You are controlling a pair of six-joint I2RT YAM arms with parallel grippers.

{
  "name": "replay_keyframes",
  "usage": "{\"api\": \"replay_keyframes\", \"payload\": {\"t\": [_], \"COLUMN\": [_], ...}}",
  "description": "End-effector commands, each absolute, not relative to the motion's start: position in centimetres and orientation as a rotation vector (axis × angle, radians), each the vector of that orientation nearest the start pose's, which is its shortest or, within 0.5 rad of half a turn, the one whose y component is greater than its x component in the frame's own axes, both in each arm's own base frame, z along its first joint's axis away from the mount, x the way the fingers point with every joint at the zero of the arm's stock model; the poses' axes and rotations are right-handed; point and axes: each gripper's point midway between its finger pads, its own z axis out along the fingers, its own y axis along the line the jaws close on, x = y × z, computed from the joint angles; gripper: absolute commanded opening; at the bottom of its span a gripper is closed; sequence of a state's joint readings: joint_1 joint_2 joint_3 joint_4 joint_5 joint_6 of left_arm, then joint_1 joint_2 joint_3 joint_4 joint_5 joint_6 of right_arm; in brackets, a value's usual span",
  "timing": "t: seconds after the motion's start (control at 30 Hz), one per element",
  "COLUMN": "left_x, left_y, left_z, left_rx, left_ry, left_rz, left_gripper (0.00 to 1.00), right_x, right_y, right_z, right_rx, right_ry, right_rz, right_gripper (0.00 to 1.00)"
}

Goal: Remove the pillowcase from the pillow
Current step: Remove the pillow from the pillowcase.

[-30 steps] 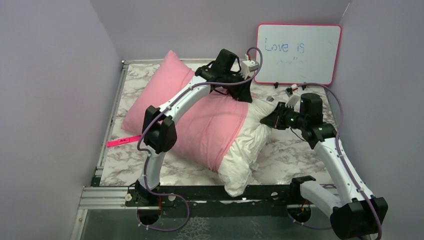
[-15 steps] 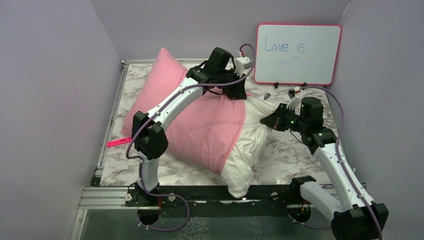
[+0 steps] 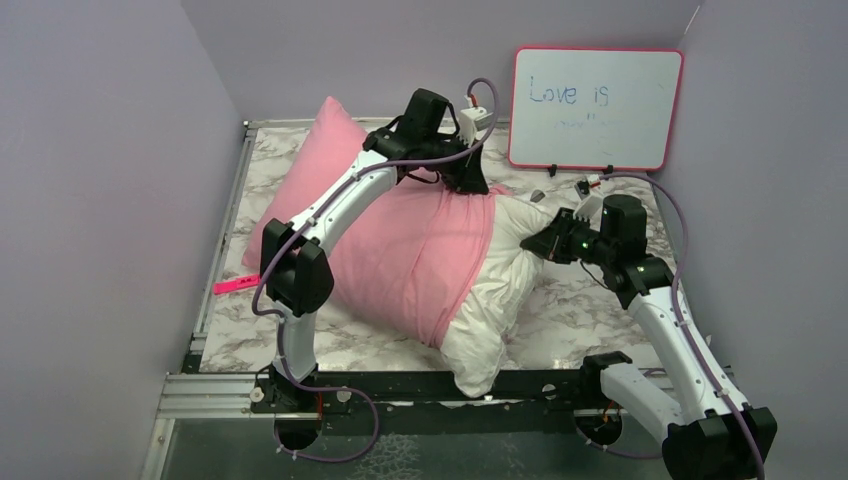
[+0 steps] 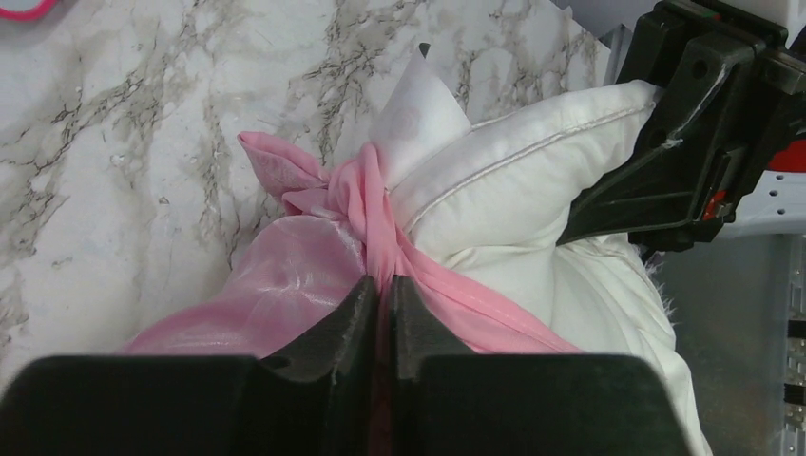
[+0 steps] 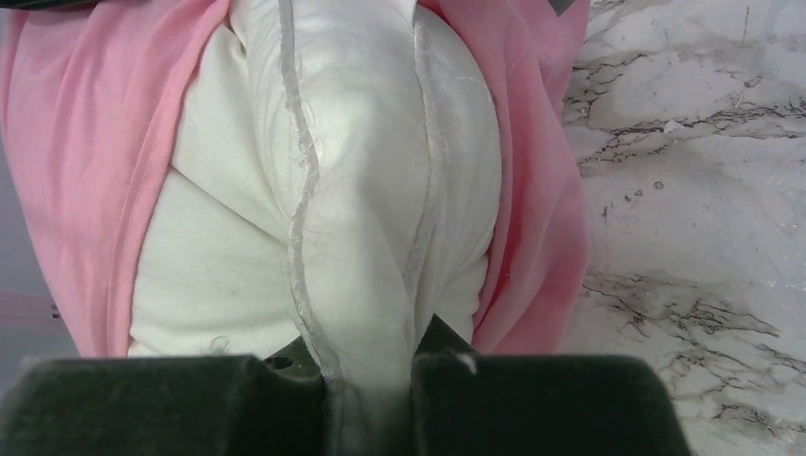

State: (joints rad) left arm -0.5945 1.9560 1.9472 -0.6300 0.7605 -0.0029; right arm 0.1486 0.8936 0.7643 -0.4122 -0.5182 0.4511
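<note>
The marble-pattern bench (image 3: 590, 310) carries all items. The pillow (image 3: 495, 300) lies diagonally across it. Its bare white end runs from the right fingers (image 3: 537, 243) toward the near bench edge, and the rest extends to the left of both sets of fingers. The pillowcase (image 3: 400, 250) covers that larger left portion. Its open hem crosses the pillow directly below the left fingers (image 3: 472, 188), with the white end protruding on the side of the right fingers. A whiteboard (image 3: 595, 105) with a pink frame stands behind the right fingers, well apart from the pillow. The left fingers are pressed almost together on a bunched fold of the pillowcase hem, at the far corner of the pillow. The right fingers are clamped on a seamed ridge of the bare pillow, with pink fabric visible on either side of them. The two sets of fingers stand near each other. A pink strip (image 3: 235, 284) lies on the bench far left of the left fingers.
</note>
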Motion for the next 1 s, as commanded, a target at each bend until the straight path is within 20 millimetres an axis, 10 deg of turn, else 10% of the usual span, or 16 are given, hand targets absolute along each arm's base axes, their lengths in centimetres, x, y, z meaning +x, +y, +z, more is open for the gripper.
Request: {"api": "replay_keyframes", "payload": {"t": [0.0,0.3,0.6,0.83,0.87,0.97], "left_x": [34.8,35.8,41.9,40.2,40.2,39.1], "left_y": [-38.3,-37.2,-28.6,-32.6,-32.9,-34.9], "left_z": [27.0,25.8,23.5,28.1,28.4,29.0], "left_rx": [1.066,1.031,0.691,0.769,0.776,0.863], "left_ry": [1.953,1.993,2.116,1.938,1.928,1.885], "left_rz": [-1.208,-1.061,-0.336,-0.621,-0.638,-0.784], "left_gripper": [0.01,0.00,0.00,0.00,0.04,0.65], "right_x": [26.1,26.8,27.4,26.8,26.7,26.2], "right_y": [14.1,12.5,9.6,12.3,12.5,13.3], "right_z": [22.5,22.4,23.4,24.2,24.3,25.2], "right_rx": [-0.040,0.061,0.200,0.048,0.030,-0.055], "right_ry": [2.072,2.092,2.080,2.053,2.049,2.011], "right_rz": [0.894,0.782,0.603,0.766,0.777,0.825], "right_gripper": [0.01,0.01,0.01,0.01,0.01,0.01]}}
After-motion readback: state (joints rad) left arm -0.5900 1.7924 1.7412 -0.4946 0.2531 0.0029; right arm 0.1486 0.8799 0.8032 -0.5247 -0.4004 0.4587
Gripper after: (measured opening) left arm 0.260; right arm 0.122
